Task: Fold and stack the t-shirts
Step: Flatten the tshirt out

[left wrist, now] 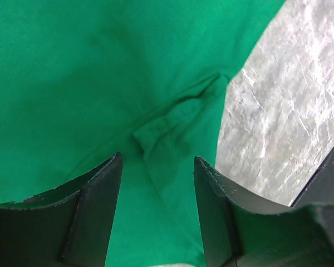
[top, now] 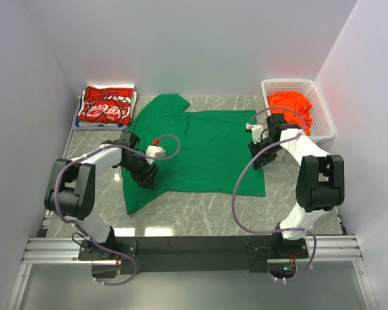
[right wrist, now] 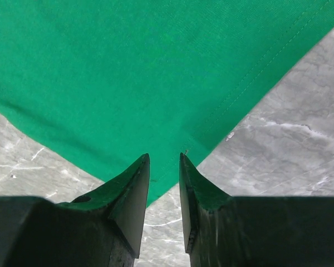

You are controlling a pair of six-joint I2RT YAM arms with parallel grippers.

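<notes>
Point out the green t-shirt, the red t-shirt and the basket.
green t-shirt (top: 207, 152), top view, middle of body.
red t-shirt (top: 107, 111), top view, white lettering.
basket (top: 323, 115), top view, right wall.

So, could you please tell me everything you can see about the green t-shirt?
The green t-shirt is plain, bright, soft-looking cloth with a stitched hem. It lies spread flat and sideways on the grey table, hem toward the right. A small crease shows near its edge. The left pincer stands open just above it; the right pincer, tips close together, is at a hem corner, grip unclear.
</notes>
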